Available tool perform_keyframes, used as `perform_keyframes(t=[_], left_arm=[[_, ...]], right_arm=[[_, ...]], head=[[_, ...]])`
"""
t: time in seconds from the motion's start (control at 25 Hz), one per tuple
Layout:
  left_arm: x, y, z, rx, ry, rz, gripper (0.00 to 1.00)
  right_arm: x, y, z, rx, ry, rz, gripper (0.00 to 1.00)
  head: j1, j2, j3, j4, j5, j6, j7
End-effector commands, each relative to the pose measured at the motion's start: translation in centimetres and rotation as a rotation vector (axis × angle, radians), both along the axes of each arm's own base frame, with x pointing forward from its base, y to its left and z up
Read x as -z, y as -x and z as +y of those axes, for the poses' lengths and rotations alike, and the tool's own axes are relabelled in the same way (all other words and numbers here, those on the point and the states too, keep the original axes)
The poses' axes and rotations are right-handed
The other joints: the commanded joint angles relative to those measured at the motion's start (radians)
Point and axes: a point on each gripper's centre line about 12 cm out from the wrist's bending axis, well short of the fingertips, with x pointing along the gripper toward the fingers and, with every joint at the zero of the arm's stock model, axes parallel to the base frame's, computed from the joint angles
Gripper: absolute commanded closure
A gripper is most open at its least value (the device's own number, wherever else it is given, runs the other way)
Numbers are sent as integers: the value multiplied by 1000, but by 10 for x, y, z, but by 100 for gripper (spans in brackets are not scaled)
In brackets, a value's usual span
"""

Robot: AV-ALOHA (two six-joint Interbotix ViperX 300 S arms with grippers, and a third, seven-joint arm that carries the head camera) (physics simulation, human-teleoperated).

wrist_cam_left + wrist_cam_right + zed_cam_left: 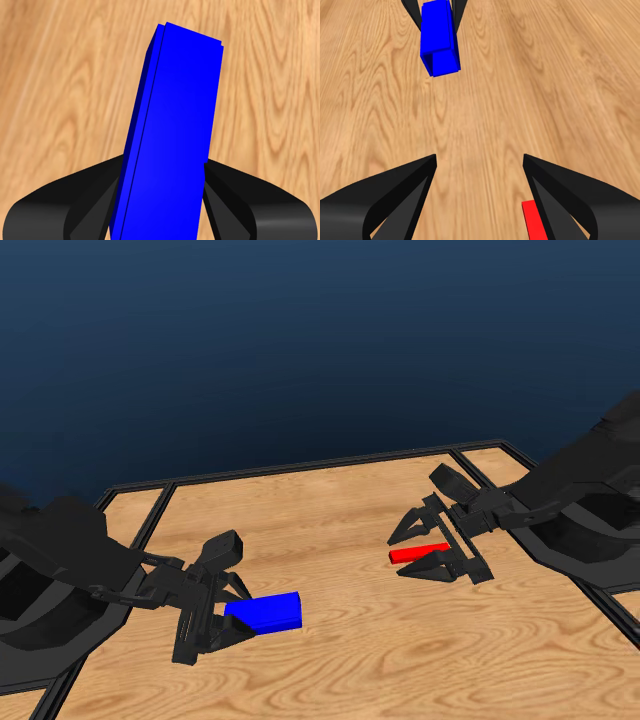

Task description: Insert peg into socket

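- Left pincer [228, 618]: clamped on the blue socket [265, 612], low over the desk [350, 640], long axis pointing toward the right arm.
- Right pincer [428, 545]: jaws apart, straddling the red peg [418, 553], not visibly gripping; peg off-centre, hard by one jaw.
- Peg and socket well apart.

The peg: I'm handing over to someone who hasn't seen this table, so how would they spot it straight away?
Start at the wooden table and go to the right gripper, on the robot's right side. The peg lies at that gripper's jaws. It is the slim red bar, much thinner than the blue socket across the table in the left gripper.
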Motion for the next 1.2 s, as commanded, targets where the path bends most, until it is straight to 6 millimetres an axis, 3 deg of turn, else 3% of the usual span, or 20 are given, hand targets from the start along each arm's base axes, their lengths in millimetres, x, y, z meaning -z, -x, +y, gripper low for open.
perform_keyframes(t=[0.04,0.24,0.28,0.32,0.48,0.6,0.84,0.88,1.04,1.2], left_arm=[[1,-12,-10,34,1,-42,100],[0,-15,-12,43,-1,-50,100],[0,-15,-12,45,-1,-51,100],[-2,-16,-12,44,1,-61,100],[-2,-16,-10,36,4,-64,100],[-4,-17,-13,48,3,-77,100],[-3,-18,-13,50,3,-74,100],[-5,-18,-14,52,4,-77,100],[-6,-18,-13,50,5,-81,100],[-10,-19,-10,45,2,-95,100]], right_arm=[[-6,13,-3,13,-16,5,0],[4,33,-15,60,-30,73,0],[14,40,-16,57,-30,145,0],[8,36,-17,66,-42,122,0],[30,53,-20,103,-75,235,0],[38,68,-21,108,-80,272,0],[51,78,-29,174,-108,313,3],[54,78,-31,186,-109,331,100],[56,84,-31,150,-58,333,100],[42,65,-29,115,-33,269,100]], head=[[-15,-6,-20,-8,-22,-20,-46],[-28,-10,-21,-18,-43,-45,-81],[-29,-10,-20,-19,-45,-47,-87],[-30,-10,-20,-20,-47,-48,-91],[-38,-7,-22,-25,-56,-57,-119],[-40,-3,-24,-26,-57,-59,-124],[-42,0,-28,-28,-57,-67,-123],[-43,2,-29,-28,-57,-68,-120],[-44,3,-30,-28,-48,-68,-111],[-44,-1,-29,-26,-46,-63,-96]])
